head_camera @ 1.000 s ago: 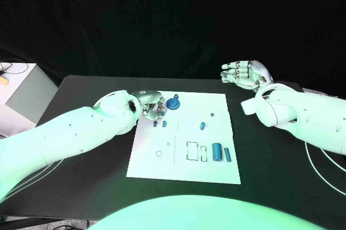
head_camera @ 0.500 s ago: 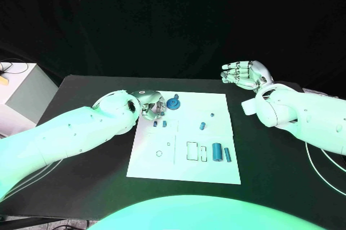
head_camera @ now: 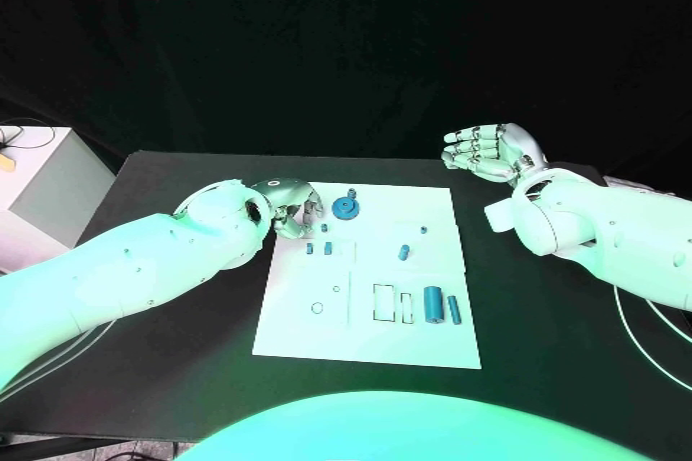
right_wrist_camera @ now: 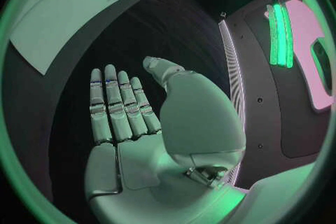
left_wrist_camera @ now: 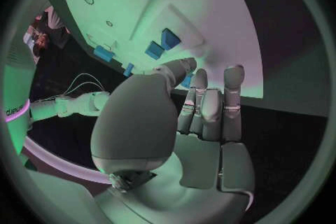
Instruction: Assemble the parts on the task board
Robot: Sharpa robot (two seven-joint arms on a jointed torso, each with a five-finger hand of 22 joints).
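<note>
The left hand (head_camera: 293, 207), fingers straight and holding nothing, hovered beside the gear (head_camera: 346, 206), which stayed on the board (head_camera: 433, 351) by its far edge. The right hand (head_camera: 488, 151) hung open over the bench (head_camera: 173, 181). That part looked placed.

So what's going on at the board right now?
The left hand hovers at the task board's far-left corner, beside the blue gear, holding nothing that shows. The right hand is off the board over the table, open and empty. Several small blue parts lie loose on the board.
</note>
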